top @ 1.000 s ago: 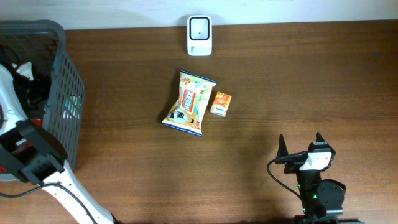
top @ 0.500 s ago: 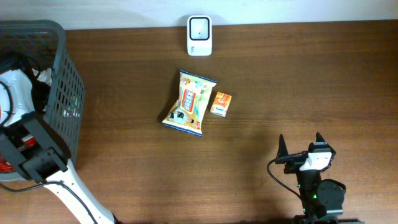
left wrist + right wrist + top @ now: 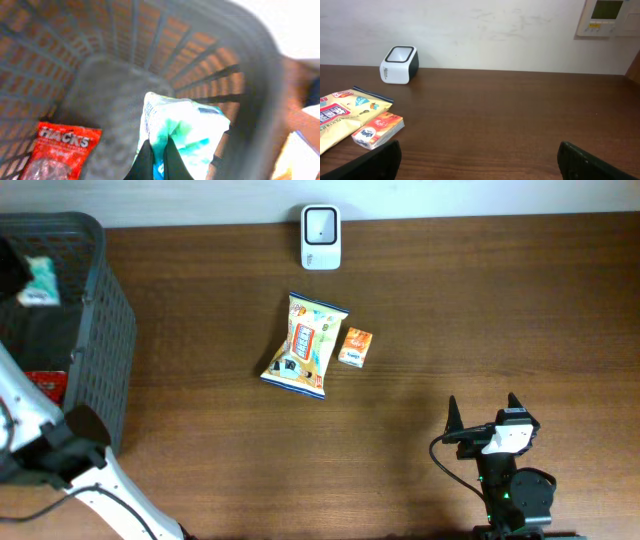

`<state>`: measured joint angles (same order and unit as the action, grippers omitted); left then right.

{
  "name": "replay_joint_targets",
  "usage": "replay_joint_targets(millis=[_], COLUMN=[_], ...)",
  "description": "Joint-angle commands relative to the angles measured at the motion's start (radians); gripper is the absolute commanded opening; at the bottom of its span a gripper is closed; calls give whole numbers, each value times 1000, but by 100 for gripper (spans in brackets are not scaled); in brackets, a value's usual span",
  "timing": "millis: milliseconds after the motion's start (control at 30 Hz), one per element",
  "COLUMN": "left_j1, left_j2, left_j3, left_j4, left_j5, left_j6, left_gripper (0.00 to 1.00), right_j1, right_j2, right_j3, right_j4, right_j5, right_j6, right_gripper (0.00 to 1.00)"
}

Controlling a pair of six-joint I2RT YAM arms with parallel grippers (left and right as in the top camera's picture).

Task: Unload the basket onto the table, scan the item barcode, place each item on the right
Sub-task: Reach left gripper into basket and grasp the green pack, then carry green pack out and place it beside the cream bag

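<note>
From overhead, the grey mesh basket stands at the table's left edge, and a small white-and-green packet shows over its open top, near the far side. A red packet lies lower in the basket. My left arm reaches in from the near side. The white barcode scanner sits at the far edge of the table, well apart from the basket. A yellow snack bag lies mid-table with a small orange box just beside it. My right gripper is at the near right, over bare wood.

The left wrist view gives what the overhead cannot. My left gripper has its fingers pressed nearly together, pinching the bottom edge of the white-and-green packet, which is clear of the basket floor. Below it the red packet reads "HACKS". The picture is blurred, and I cannot make out any barcode.

The right wrist view looks across the table at the scanner's side, the snack bag and the orange box, with a wall panel behind. My right fingers stand spread wide, holding and touching nothing.
</note>
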<state>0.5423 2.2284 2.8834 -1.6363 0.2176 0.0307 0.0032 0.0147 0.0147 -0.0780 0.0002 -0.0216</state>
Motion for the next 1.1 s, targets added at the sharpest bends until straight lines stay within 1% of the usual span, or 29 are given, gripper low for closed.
replay_joint_targets(millis=[0, 67, 100, 167, 200, 233, 333, 400, 500, 533, 567, 667, 733, 767, 800, 833, 900, 933, 967, 1000, 1033, 1067], left_j1=[-57, -131, -209, -320, -381, -443, -635, -738, -892, -931, -958, -1038, -1075, -1086, -1094, -1099, -1106, -1111, -1112, -1112, -1112, -1108], left_j2=[-99, -135, -144, -142, -142, -142, -133, -119, -98, -97, -97, -97, -97, -97, -97, -97, -97, -97, -97, -97, -97, -99], left_j3=[84, 84, 84, 64, 40, 6, -169, -294, -551, -643, -712, -922, -1035, -1077, -1120, -1146, -1185, -1194, -1194, -1194, -1190, -1158], left_j4=[-51, -51, -51, -51, -51, -51, -40, 17, 267, 354, 409, 547, 622, 644, 670, 689, 739, 760, 772, 787, 807, 796], left_j5=[119, 192, 222, 285, 283, 282, 280, 280, 269, 211, 151, -46, -213, -274, -288, -275, -245, -212, -177, -141, -115, -116], left_j6=[-42, -42, -42, -43, -42, -42, -43, -43, -53, -114, -160, -254, -352, -402, -438, -451, -454, -453, -453, -452, -426, -353], left_gripper=[0, 0, 0, 0, 0, 0, 0, 0, 0, 0, 0, 0, 0, 0, 0, 2, 15, 28, 43, 55, 57, 65], right_j1=[-3, -3, -3, -4, -3, -3, -3, -3, -4, -4, -3, -3, -4, -3, -3, -3, -3, -3, -4, -3, -3, -3], right_j2=[-6, -6, -6, -6, -6, -6, -6, -6, -6, -6, -6, -6, -6, -6, -6, -6, -6, -6, -6, -6, -6, -6], right_j3=[-9, -9, -9, -9, -9, -9, -9, -9, -9, -9, -9, -9, -9, -9, -9, -9, -9, -9, -9, -9, -9, -9], right_j4=[-2, -2, -2, -2, -2, -2, -2, -2, -2, -2, -2, -2, -2, -2, -2, -2, -2, -2, -2, -2, -2, -2], right_j5=[5, 5, 5, 5, 5, 5, 5, 5, 5, 5, 5, 5, 5, 5, 5, 5, 5, 5, 5, 5, 5, 5], right_j6=[11, 11, 11, 11, 11, 11, 11, 11, 11, 11, 11, 11, 11, 11, 11, 11, 11, 11, 11, 11, 11, 11], right_gripper=[99, 99, 99, 99, 99, 99, 99, 99, 99, 99, 99, 99, 99, 99, 99, 99, 99, 99, 99, 99, 99, 99])
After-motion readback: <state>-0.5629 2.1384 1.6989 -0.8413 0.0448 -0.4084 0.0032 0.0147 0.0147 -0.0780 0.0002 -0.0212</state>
